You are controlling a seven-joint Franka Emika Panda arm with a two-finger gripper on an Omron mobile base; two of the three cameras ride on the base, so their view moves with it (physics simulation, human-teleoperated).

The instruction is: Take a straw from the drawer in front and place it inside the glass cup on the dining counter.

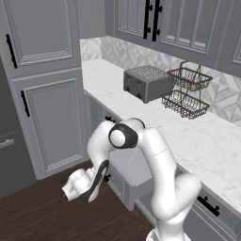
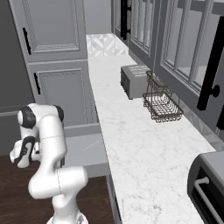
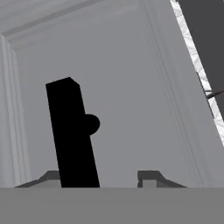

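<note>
Facing the drawer front, the gripper stood spread wide. Black bar handle lay between its fingertips, ungripped.

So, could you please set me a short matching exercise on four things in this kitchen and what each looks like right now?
Things:
1. toaster
2. wire basket
3. drawer
4. floor

Descriptions:
A. dark wood planks
B. grey, pulled out from under the counter
C. two tiers, standing by the wall tiles
D. boxy, with slots on top

Pairs: 1-D, 2-C, 3-B, 4-A
</note>
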